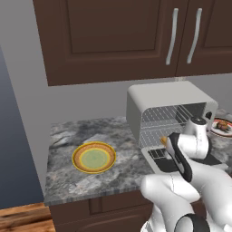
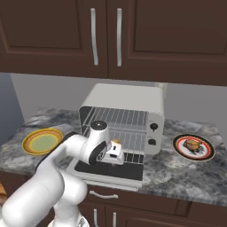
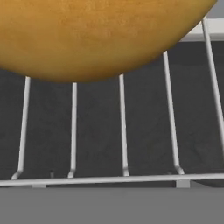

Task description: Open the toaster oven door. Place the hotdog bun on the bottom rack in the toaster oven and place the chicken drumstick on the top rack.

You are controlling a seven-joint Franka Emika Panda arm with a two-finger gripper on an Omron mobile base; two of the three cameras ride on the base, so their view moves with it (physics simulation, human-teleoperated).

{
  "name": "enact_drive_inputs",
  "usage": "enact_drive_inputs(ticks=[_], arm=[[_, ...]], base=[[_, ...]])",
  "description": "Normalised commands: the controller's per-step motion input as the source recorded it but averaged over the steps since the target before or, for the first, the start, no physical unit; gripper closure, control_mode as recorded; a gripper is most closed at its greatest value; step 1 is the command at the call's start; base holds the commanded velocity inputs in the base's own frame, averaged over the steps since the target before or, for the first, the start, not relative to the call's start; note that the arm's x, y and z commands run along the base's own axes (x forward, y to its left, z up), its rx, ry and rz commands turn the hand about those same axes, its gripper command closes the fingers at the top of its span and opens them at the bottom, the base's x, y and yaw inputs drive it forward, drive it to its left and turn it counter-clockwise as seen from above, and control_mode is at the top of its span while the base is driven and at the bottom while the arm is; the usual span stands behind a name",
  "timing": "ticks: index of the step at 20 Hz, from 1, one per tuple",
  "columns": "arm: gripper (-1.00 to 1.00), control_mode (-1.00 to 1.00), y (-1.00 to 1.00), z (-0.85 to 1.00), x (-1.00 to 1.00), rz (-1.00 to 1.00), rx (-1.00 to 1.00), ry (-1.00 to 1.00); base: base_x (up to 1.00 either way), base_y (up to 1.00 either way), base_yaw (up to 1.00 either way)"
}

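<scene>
We see a grey marbled counter (image 2: 186,175) carrying the toaster oven (image 2: 122,116). Left of the oven lies a yellow plate (image 1: 94,157); right of it, a dark-rimmed plate (image 2: 193,147).

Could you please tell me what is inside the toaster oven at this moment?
Inside the toaster oven are two wire racks. The hotdog bun is held in the gripper just above the bottom rack; the top rack looks bare. The arm hides part of the lower shelf's left side.
</scene>
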Motion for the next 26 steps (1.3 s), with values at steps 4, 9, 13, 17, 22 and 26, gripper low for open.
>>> enact_drive_inputs(ticks=[4, 9, 13, 17, 22, 26], arm=[[-1.0, -1.0, 0.0, 0.0, 0.32, 0.0, 0.0, 0.0], [-1.0, -1.0, 0.0, 0.04, 0.26, 0.0, 0.03, -0.08], [-1.0, -1.0, 0.0, 0.06, 0.26, 0.0, 0.04, -0.08], [-1.0, -1.0, 0.0, 0.05, 0.25, 0.0, 0.01, -0.06], [-1.0, -1.0, 0.06, 0.03, 0.28, 0.0, 0.0, -0.05], [-1.0, -1.0, 0.02, 0.02, 0.29, 0.0, 0.0, -0.05]], base=[[0.0, 0.0, 0.0], [0.0, 0.0, 0.0], [0.0, 0.0, 0.0], [0.0, 0.0, 0.0], [0.0, 0.0, 0.0], [0.0, 0.0, 0.0]])
